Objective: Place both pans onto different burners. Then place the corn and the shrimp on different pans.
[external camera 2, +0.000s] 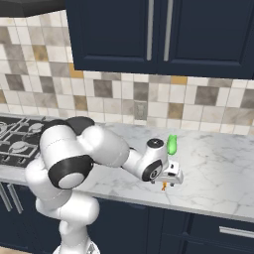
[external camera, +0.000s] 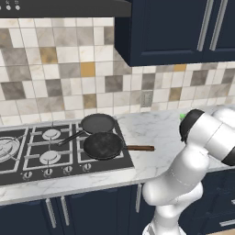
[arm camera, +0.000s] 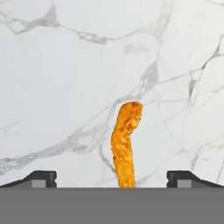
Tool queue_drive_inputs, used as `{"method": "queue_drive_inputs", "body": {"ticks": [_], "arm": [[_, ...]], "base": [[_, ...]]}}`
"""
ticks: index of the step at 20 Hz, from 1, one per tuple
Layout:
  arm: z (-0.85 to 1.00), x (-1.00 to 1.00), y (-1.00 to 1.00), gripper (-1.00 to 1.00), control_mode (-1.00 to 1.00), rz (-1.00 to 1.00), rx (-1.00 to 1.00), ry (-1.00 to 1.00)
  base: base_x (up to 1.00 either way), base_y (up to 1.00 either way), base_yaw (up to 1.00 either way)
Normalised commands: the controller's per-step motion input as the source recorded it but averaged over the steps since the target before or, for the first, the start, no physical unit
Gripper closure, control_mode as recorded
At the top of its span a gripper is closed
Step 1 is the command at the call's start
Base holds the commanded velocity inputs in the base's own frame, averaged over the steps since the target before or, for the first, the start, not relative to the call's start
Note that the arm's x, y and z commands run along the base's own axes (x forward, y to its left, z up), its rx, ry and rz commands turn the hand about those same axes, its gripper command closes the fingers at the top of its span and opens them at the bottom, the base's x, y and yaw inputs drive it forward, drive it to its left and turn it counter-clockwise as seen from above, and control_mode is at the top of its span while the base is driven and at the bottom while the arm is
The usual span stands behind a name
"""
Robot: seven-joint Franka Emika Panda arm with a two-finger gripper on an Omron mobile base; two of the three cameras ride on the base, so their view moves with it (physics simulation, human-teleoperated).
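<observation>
I see the marble counter [external camera 2: 218,168] running right from the cooktop [external camera: 27,160]. In the left base view both pans sit on the cooktop's right side: the far pan [external camera: 97,123] with its black handle pointing left and toward me, the near pan [external camera: 103,145] touching it, its wooden handle sticking out right over the counter. The right base view gives me what that one lacks: the gripper [external camera 2: 165,187] low over the counter's front edge, well right of the cooktop, with the corn [external camera 2: 171,144] standing upright just behind it. The shrimp [arm camera: 125,142] lies on the marble right under the hand; in the hand view its long axis runs away from the camera between the tips. The fingers [arm camera: 41,178] are spread wide, holding nothing.
</observation>
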Motion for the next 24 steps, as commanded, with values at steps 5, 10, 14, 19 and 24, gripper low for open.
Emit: {"method": "queue_drive_inputs", "body": {"ticks": [5, 10, 14, 19, 24], "arm": [[-0.13, 0.20, -0.11, -1.00, -1.00, 0.00, 0.00, 0.00], [-0.21, 0.19, -0.17, -1.00, -1.00, 0.00, 0.00, 0.00], [-0.60, 0.10, -0.13, -1.00, -1.00, 0.00, 0.00, 0.00], [-0.46, 0.02, -0.04, 1.00, -1.00, 0.00, 0.00, 0.00], [-0.26, -0.06, 0.00, 1.00, -1.00, 0.00, -0.01, -0.04]], "base": [[0.00, 0.00, 0.00], [0.00, 0.00, 0.00], [0.00, 0.00, 0.00], [0.00, 0.00, 0.00], [0.00, 0.00, 0.00]]}}
